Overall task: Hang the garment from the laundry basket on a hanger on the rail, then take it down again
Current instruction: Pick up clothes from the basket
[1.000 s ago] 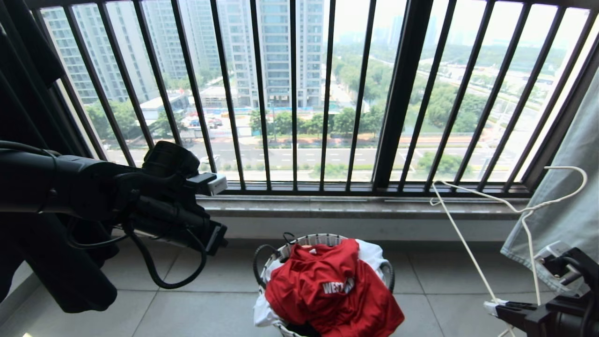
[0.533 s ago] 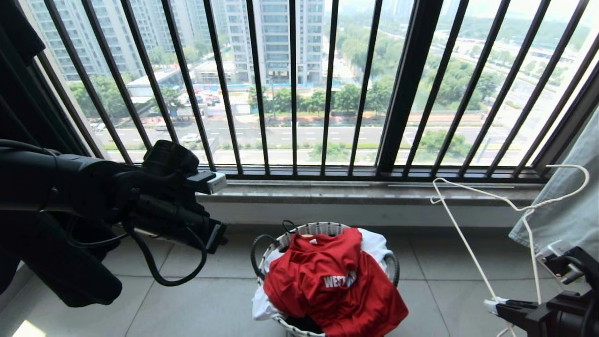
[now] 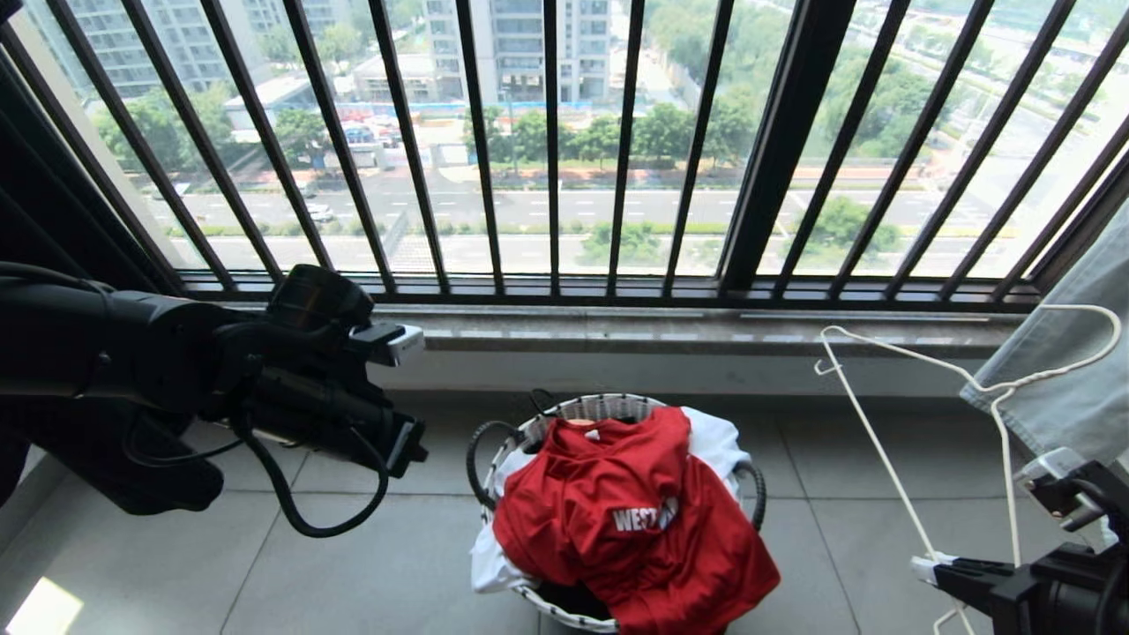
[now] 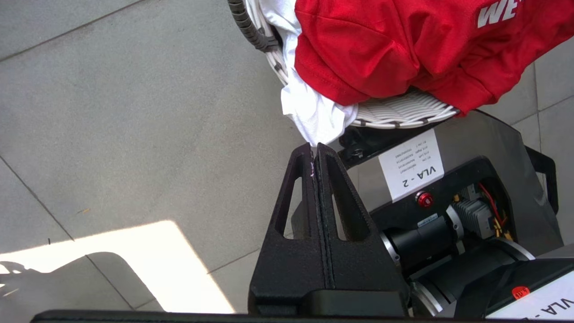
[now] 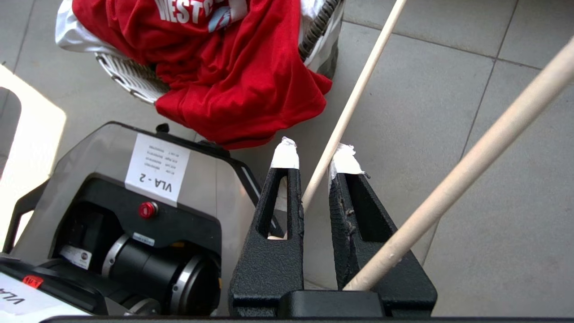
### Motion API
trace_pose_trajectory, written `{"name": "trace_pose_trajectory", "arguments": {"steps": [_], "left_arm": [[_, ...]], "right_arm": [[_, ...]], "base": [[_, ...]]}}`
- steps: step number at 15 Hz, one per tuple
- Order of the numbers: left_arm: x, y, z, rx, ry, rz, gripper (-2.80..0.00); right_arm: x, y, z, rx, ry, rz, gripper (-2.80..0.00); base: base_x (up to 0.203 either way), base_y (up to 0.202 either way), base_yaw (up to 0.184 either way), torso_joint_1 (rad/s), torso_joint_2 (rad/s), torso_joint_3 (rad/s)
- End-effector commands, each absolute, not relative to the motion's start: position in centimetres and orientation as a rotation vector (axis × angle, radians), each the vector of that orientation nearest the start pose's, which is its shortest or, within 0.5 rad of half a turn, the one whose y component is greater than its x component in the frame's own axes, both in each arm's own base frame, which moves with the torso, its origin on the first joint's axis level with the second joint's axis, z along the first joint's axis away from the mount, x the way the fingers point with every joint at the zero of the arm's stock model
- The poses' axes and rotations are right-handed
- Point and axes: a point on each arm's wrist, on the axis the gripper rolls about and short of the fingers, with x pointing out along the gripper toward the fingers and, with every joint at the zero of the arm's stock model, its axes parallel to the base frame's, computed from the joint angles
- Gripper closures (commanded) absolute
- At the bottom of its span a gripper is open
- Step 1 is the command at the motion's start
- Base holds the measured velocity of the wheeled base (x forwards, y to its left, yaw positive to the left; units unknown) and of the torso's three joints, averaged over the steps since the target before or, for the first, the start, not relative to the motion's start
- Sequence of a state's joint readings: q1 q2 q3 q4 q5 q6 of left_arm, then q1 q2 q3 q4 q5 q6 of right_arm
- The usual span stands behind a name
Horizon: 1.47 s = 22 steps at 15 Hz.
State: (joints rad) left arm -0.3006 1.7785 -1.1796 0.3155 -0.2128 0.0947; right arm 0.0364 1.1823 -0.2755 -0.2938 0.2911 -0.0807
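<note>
Left arm reaching in level from the left, its end effector pressed fully closed and empty, right arm low at the right, its end effector clamped on the hanger

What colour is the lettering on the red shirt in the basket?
White, on the red shirt; clearest in the head view.
</note>
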Motion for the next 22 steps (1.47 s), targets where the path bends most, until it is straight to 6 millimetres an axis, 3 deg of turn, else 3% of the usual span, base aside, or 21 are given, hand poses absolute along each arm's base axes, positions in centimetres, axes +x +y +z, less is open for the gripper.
{"name": "trace_pose_trajectory", "arguments": {"steps": [1, 19, 22], "left_arm": [[29.4, -9.6, 17.8, 0.127, 0.898, -0.521, 0.00], [28.6, -9.7, 18.9, 0.097, 0.869, -0.543, 0.00], [28.1, -11.1, 19.4, 0.055, 0.867, -0.579, 0.00]], "right_arm": [[13.7, 1.2, 12.8, 0.006, 0.601, 0.342, 0.00], [13.7, 1.2, 12.6, 0.003, 0.594, 0.343, 0.00], [13.6, 1.1, 12.8, 0.001, 0.578, 0.343, 0.00]], "base": [[0.000, 0.000, 0.000, 0.003, 0.01, -0.213], [0.000, 0.000, 0.000, 0.002, 0.00, -0.183], [0.000, 0.000, 0.000, 0.000, 0.00, -0.041]]}}
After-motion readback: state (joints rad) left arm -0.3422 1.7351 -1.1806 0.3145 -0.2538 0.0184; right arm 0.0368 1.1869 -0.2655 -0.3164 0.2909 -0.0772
